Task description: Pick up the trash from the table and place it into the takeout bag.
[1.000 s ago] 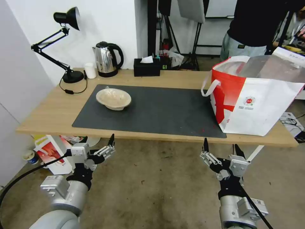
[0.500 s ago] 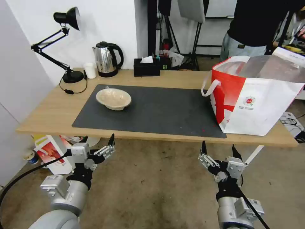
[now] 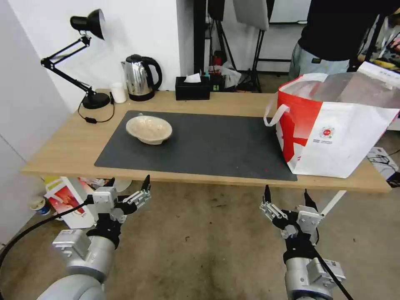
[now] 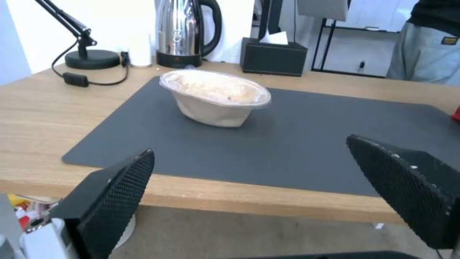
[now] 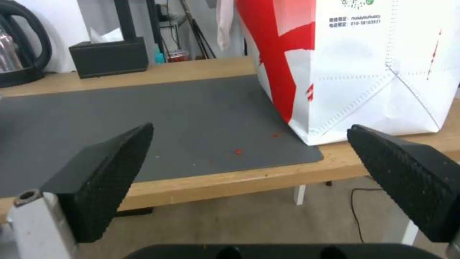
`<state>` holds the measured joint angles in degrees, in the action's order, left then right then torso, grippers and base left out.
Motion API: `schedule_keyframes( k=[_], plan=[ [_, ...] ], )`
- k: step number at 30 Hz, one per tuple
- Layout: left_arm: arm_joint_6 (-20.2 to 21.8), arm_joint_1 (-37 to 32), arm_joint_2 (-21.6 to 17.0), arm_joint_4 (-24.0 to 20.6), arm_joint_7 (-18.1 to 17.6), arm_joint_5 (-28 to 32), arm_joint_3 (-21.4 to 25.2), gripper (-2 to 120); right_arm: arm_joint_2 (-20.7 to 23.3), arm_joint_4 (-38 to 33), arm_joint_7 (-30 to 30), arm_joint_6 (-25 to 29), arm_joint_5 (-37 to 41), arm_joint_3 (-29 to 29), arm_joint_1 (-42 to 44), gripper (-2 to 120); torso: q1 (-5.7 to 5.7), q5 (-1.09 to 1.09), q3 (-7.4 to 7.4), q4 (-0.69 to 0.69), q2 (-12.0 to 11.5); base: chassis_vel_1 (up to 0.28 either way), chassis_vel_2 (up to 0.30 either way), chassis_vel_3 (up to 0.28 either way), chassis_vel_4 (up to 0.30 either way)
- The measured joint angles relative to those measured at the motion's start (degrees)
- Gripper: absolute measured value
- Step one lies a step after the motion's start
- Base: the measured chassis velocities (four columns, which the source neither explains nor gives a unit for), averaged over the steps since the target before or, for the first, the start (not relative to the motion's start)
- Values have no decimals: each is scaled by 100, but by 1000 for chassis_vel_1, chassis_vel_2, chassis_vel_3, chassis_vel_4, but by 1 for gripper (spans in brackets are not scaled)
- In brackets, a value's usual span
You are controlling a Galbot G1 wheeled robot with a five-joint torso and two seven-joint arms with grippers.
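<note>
Head view: you see the table (image 3: 62,146) with its dark grey mat (image 3: 216,146); the shallow beige bowl (image 3: 149,129) sits on the mat's far left part, and the takeout bag (image 3: 333,129) stands open at the table's right end, its near corner resting on the mat's right edge. A kettle (image 3: 141,77), a black tissue box (image 3: 192,88), a small white cup (image 3: 118,92) and a desk lamp (image 3: 79,58) line the far edge. Your left gripper (image 3: 128,184) and right gripper (image 3: 286,194) hang below the table's near edge, both released with fingers spread and empty. Left wrist view: the left gripper (image 4: 249,172) is spread wide, its two black pads framing the beige bowl (image 4: 215,97), which lies well apart from them on the mat (image 4: 311,144). Right wrist view: the right gripper (image 5: 249,162) is likewise spread, holding nothing; the takeout bag (image 5: 364,68) stands ahead on the mat's corner (image 5: 192,118), with small red specks on the mat beside it.
</note>
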<state>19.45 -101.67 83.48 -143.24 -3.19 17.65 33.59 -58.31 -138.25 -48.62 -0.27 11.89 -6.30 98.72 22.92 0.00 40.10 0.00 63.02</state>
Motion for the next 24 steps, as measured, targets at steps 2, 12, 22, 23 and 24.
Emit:
schedule_keyframes(
  k=[2, 12, 22, 23, 24],
  plan=[
    [0, 0, -1, 0, 0, 0, 0, 100, 0, 0, 0, 0, 0, 0, 0, 100, 0, 0, 0, 0, 0, 0, 0, 0, 0],
    [27, 308, -268, 0, -308, 737, 257, 100, 0, -1, 5, 0, -4, -3, 0, 100, 0, -1, 0, 0, 0, 0, 0, 0, 0],
    [31, 825, -1154, 0, -1140, 3020, 1188, 100, -1, -4, 7, 1, -7, -4, 0, 100, 0, -1, 0, 1, 0, 0, 0, 0, 0],
    [55, 938, -1328, -1, -1280, 3422, 1334, 100, 0, -5, 7, 2, -7, -4, 0, 100, 0, -1, 0, 0, 0, 0, 0, 0, 0],
    [100, 1033, -1467, 0, -1401, 3764, 1448, 100, 0, -5, 7, 2, -7, -4, 0, 100, 0, -1, 0, -1, 0, 0, 0, 0, 0]
  ],
)
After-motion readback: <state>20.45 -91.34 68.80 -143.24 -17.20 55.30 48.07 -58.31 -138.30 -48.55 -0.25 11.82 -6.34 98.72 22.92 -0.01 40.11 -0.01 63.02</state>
